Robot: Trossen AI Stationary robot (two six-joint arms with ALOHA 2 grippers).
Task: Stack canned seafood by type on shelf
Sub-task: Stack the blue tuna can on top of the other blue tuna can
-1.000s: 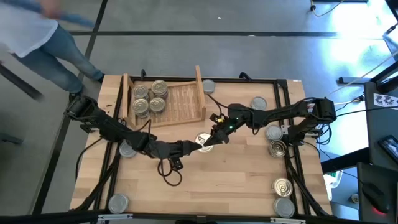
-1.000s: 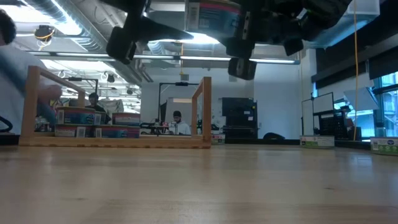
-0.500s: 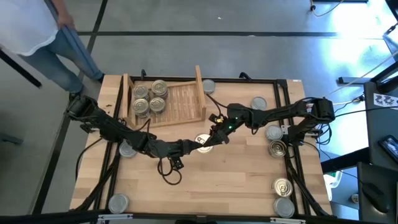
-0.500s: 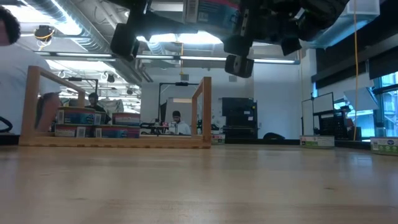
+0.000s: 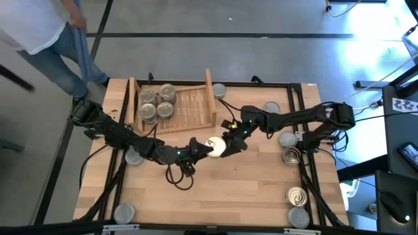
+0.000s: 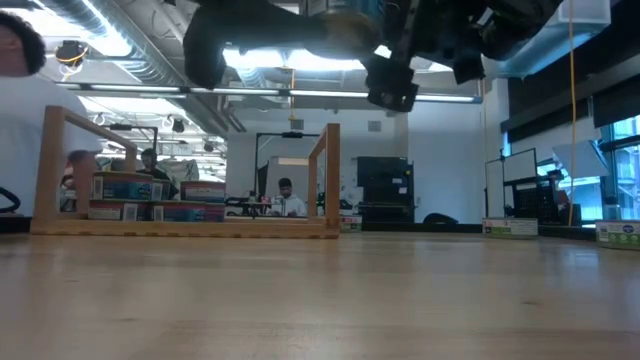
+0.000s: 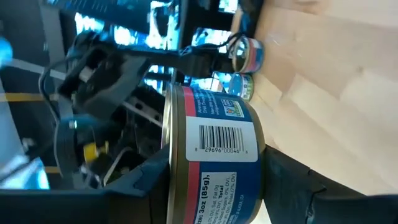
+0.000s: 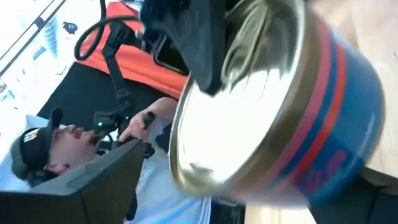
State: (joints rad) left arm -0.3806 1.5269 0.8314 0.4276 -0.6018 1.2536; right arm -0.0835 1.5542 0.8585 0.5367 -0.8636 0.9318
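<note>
I had the shelf (image 5: pixel 189 108) up at the back left of the table (image 5: pixel 248 189), with tins already stacked at its left end and its right part bare. Down from it, mid-table, my left claw (image 5: pixel 208 147) was clamped on the can (image 5: pixel 214 145), one dark finger on each side of the blue label in the left wrist view. The can was held clear of the table, its shiny top turned upward. Just to its right, my right claw (image 5: pixel 232 140) stood with its fingers spread and off the can. So the left arm carried it, and the shelf lay up and to the left of that claw.
</note>
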